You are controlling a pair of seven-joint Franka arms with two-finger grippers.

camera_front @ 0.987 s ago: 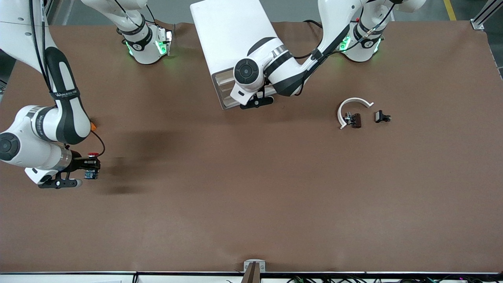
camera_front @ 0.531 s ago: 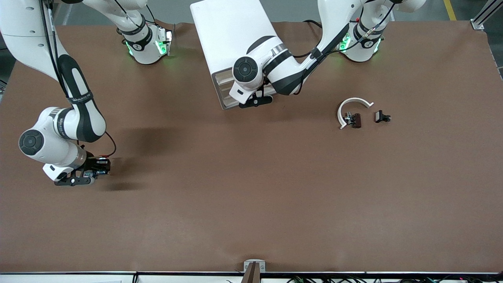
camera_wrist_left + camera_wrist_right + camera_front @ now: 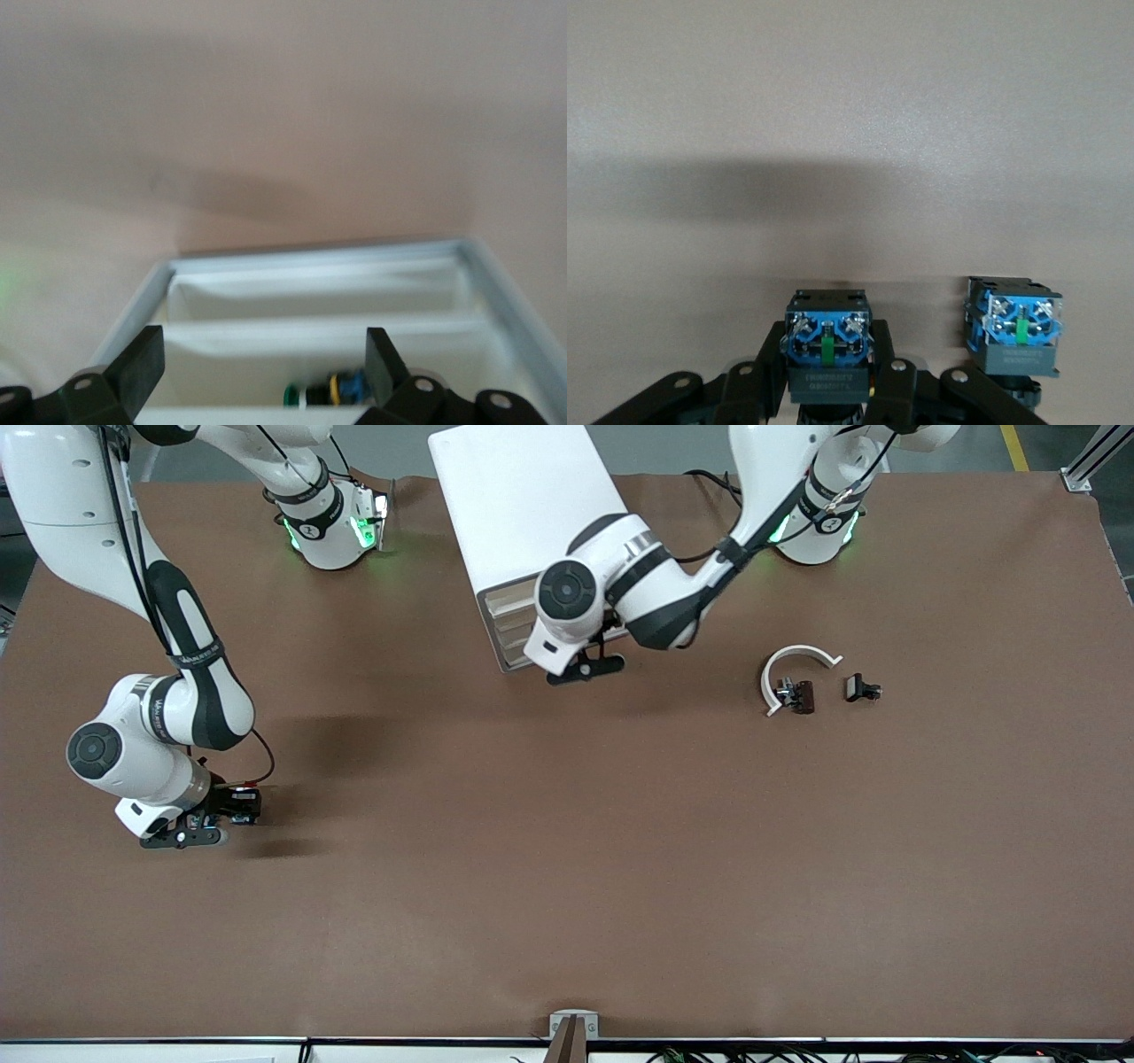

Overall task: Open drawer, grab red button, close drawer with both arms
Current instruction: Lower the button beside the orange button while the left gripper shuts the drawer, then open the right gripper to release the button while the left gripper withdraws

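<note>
My right gripper [image 3: 828, 390] pinches the button [image 3: 827, 341]; the wide-open left gripper [image 3: 257, 372], facing the drawer [image 3: 319, 332], may jam it by pushing crookedly.

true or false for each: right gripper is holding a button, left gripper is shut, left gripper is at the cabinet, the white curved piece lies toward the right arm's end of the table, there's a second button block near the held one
1. The right gripper is shut on a button. True.
2. The left gripper is shut. False: its fingers stand open with nothing between them.
3. The left gripper is at the front of the white cabinet. True.
4. The white curved piece lies toward the right arm's end of the table. False: it lies toward the left arm's end.
5. A second blue block stands beside the held button. True.
</note>
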